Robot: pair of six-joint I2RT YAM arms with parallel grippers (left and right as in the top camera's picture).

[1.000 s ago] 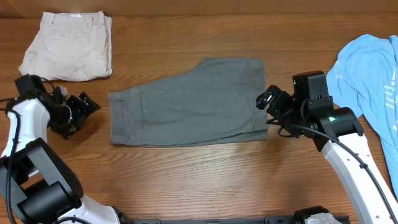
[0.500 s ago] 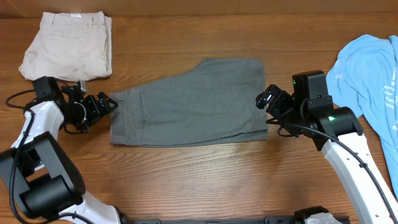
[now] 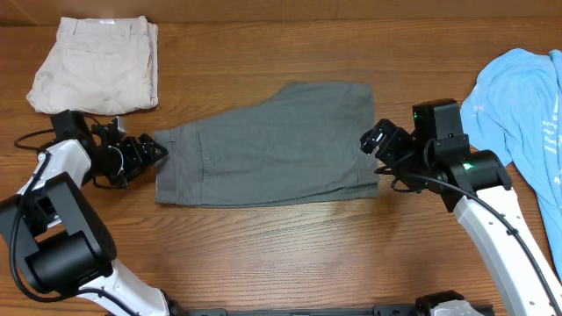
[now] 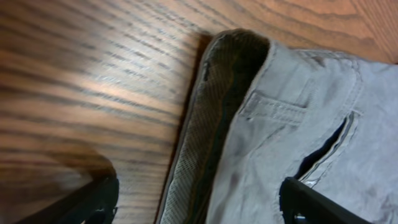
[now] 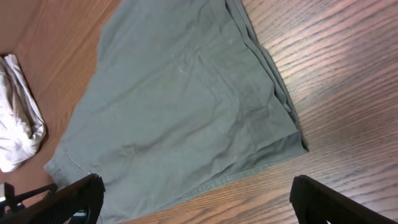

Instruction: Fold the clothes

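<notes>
Mid-grey shorts (image 3: pixel 263 145) lie folded in half lengthwise on the table, waistband to the left, leg hems to the right. My left gripper (image 3: pixel 151 151) is open at the waistband's left edge; its fingers straddle the waistband (image 4: pixel 211 143) in the left wrist view. My right gripper (image 3: pixel 376 145) is open just off the shorts' right hem, well above the table. Folded beige shorts (image 3: pixel 95 77) lie at the back left. A light-blue T-shirt (image 3: pixel 525 114) lies crumpled at the right.
The wooden table (image 3: pixel 281 254) spreads in front of the shorts. The beige shorts also show in the right wrist view (image 5: pixel 18 118) at the left edge. The T-shirt lies close behind my right arm.
My left gripper has moved right, from beside the beige shorts to the grey shorts' waistband edge. The right arm has not moved.
</notes>
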